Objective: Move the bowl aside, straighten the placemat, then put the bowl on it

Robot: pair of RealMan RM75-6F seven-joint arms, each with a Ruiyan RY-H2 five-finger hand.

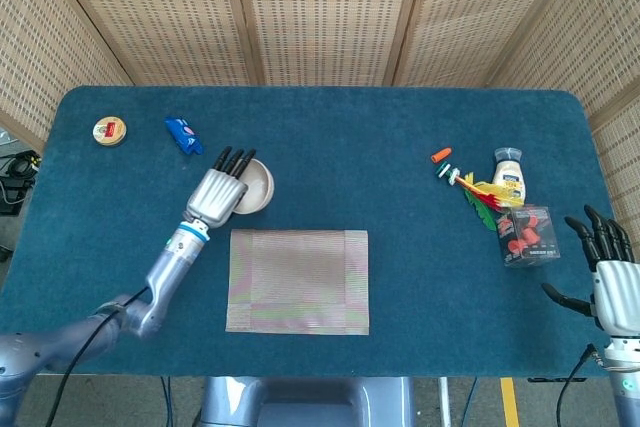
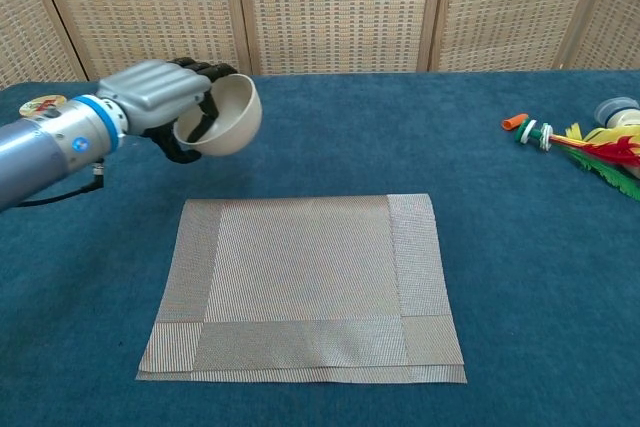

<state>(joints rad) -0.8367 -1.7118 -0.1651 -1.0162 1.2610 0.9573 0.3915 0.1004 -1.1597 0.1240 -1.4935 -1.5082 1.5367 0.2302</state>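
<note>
The fingers (image 2: 205,69) of the left hand (image 2: 160,92) were curled over the rim of the bowl (image 2: 222,115), gripping it so that it hung tilted above the desk (image 2: 400,137), off the far left corner of the placemat (image 2: 300,287) and not over it. The head view showed the same: bowl (image 1: 252,187) beyond the mat's (image 1: 298,280) upper left corner, held by that hand (image 1: 215,197). The right hand (image 1: 603,267) hovered well apart at the desk's right edge, fingers spread and holding nothing, near a small box of red parts (image 1: 527,235).

This looked like the first step, moving the bowl aside. Next the bowl would need setting down upright on bare cloth to the left, far enough off that the mat could be straightened without nudging it. The mat lay folded in half, with the fold at its far edge.
</note>
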